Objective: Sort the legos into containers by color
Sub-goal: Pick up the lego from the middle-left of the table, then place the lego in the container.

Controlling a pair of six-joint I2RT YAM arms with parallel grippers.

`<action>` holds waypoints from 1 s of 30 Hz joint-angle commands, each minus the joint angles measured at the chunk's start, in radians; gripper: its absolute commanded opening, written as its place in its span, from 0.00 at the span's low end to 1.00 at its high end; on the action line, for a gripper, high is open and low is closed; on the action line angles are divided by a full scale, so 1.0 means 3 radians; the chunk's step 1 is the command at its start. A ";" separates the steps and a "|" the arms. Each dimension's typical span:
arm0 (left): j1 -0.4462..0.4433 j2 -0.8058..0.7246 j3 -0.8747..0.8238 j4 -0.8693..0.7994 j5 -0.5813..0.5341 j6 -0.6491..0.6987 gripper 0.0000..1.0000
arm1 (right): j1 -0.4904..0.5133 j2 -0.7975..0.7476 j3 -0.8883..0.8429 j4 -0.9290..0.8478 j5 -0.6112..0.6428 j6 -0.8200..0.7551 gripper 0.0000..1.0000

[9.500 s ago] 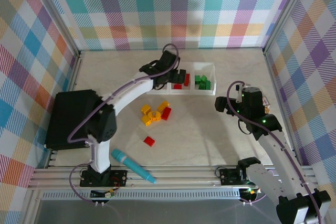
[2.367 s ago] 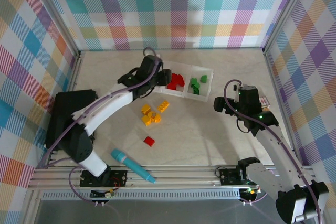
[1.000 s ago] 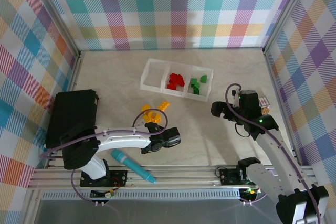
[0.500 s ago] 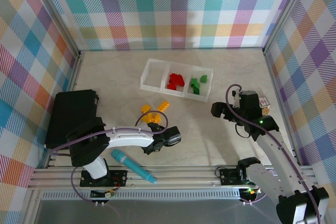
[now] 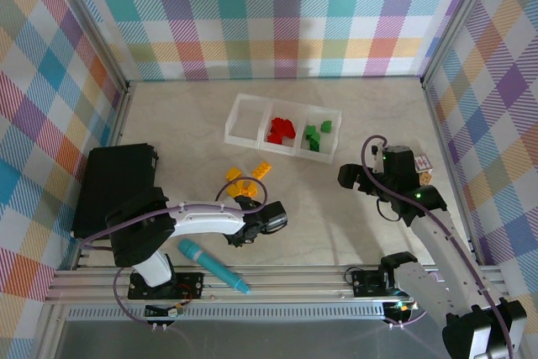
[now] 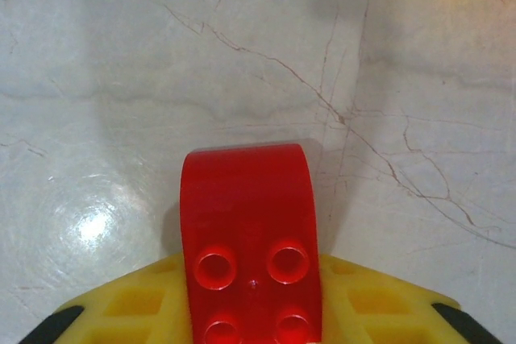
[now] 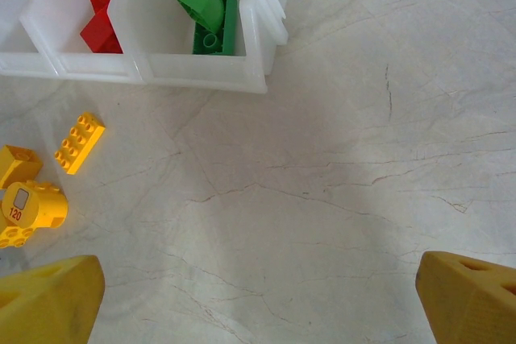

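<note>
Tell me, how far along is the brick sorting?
Done: red bricks and green bricks lie in the white tray's middle and right compartments. In hand: the left gripper is closed on a red brick. Left: that brick and the yellow bricks loose on the table; the tray's left compartment is empty.

My left tool point(image 5: 242, 234) is off the tray point(image 5: 238, 126) now, down by my base, closing on the lone red lego point(image 6: 250, 231).
</note>
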 commanded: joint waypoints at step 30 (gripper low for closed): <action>0.1106 0.0456 0.2529 0.0034 0.0286 0.4125 0.14 | -0.0016 -0.0167 0.0061 -0.0221 0.0128 0.0025 0.99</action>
